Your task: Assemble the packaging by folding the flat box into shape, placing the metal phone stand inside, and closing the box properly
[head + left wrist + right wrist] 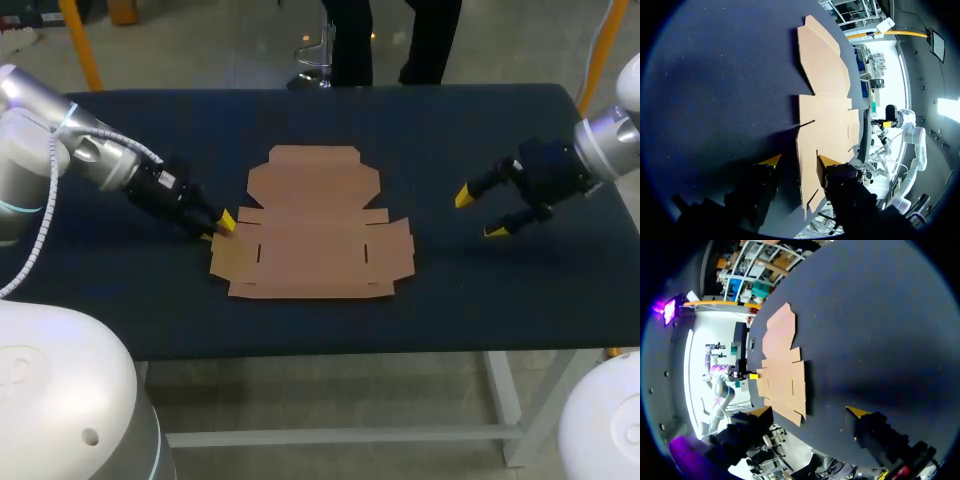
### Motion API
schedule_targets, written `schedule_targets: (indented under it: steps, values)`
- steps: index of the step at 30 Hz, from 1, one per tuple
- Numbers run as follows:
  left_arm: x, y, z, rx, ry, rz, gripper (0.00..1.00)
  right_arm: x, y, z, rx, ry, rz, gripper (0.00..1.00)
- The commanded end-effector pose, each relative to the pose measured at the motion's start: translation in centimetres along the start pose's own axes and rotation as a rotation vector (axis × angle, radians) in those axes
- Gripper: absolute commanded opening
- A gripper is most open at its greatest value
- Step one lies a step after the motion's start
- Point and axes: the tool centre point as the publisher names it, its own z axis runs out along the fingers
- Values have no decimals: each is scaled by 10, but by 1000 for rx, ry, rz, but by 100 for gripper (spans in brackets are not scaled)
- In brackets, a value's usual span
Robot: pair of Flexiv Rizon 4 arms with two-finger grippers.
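The flat box [312, 235] is spread out near the middle of the dark table [500, 300] with no panel raised, so the folding step is judged to be only at its start. At the box's left side flap [232, 262] the left gripper [220, 228] is set low with its fingers parted. In the left wrist view the flap's outer edge runs between them, one yellow tip over the cardboard and the other over bare cloth, and no grasp can be made out. To the right, well apart from the box, the right gripper [480, 213] is held above the table with its fingers spread wide and nothing in them. Farthest off, the lid panel [315, 172] also lies flat. The metal phone stand is not found in any view. For the next move, it is judged that the left flap's edge must be caught or got under and lifted along its crease. The base will probably need pinning by the right arm, lest the whole sheet be slid across the cloth.
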Motion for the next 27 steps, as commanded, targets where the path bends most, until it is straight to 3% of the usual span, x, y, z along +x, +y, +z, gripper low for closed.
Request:
schedule_targets:
  steps: [1,2,18,27]
  values:
    - [6,14,2,57,-26,-19,10,-1,0,1,5,4,0,100]
    - [6,15,3,55,-25,-19,0,-1,0,1,6,5,-1,100]
    - [14,34,3,22,2,15,0,-3,-4,0,4,12,-4,100]
    - [11,35,7,48,22,-16,0,-4,-7,0,4,14,-4,100]
